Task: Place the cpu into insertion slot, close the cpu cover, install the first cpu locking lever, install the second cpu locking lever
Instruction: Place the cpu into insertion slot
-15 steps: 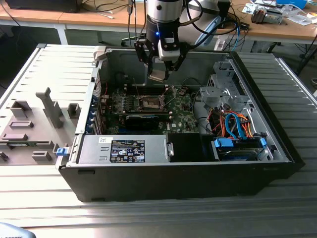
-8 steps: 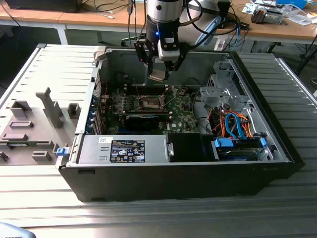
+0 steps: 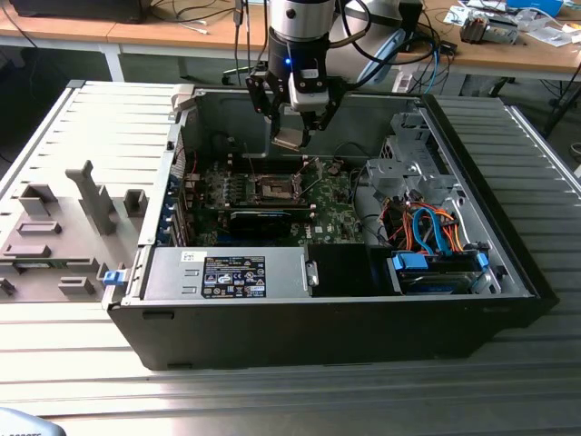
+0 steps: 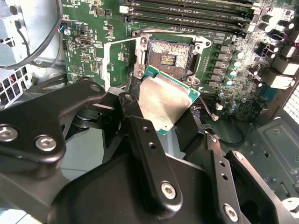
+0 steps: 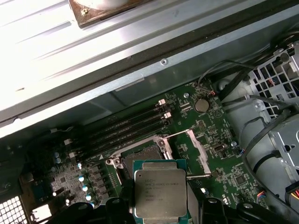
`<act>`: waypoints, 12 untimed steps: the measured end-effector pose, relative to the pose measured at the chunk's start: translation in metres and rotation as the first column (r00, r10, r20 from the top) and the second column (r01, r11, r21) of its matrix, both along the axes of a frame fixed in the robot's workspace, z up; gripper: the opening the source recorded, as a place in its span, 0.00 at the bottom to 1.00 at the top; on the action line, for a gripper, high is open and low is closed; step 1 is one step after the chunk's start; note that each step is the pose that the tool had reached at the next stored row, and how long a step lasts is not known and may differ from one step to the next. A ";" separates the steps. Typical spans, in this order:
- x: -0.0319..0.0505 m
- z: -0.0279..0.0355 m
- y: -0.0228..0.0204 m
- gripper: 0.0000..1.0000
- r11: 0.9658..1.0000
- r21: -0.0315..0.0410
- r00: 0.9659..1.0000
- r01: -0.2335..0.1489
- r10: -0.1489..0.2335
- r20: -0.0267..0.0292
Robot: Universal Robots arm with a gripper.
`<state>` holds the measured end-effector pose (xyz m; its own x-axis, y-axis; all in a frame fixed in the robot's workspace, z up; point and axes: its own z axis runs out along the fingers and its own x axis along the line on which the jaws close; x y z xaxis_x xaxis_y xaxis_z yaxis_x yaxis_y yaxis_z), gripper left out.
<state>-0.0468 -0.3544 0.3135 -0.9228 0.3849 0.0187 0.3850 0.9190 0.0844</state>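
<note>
- a black two-fingered claw (image 3: pixel 292 136) on a silver robot arm (image 3: pixel 300 27) hung inside an open black computer case (image 3: pixel 508 263), which sat on a grey ribbed metal table (image 3: pixel 272 400).
- the claw was pinching the cpu (image 4: pixel 163 100), a small flat square chip with a dull silver-grey metal top and a green edge, by two opposite sides.
- the chip was held in the air, above and just short of the insertion slot (image 4: pixel 168 58), a small square socket with a dark brownish centre and a silvery rim, set in the green motherboard (image 3: pixel 331 213).
- the socket lay bare. the cpu cover (image 5: pixel 198 149), a thin silvery metal frame with a large window, stood swung open beside it.
- judging by this, the placing step was under way and nothing was seated yet.
- doing it well would likely have meant squaring the chip's corners to the socket and keeping it level. it would also have meant lowering it straight without sliding across the contacts, and staying clear of the open frame.
</note>
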 end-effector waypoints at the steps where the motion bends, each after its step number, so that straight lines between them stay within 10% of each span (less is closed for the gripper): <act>1: 0.0000 0.0000 0.0000 0.55 1.000 0.000 1.000 0.001 -0.001 0.000; 12: 0.0000 0.0000 0.0000 0.55 1.000 0.000 1.000 0.015 -0.015 0.000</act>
<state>-0.0467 -0.3544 0.3135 -0.9167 0.3991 0.0185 0.3991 0.9130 0.0840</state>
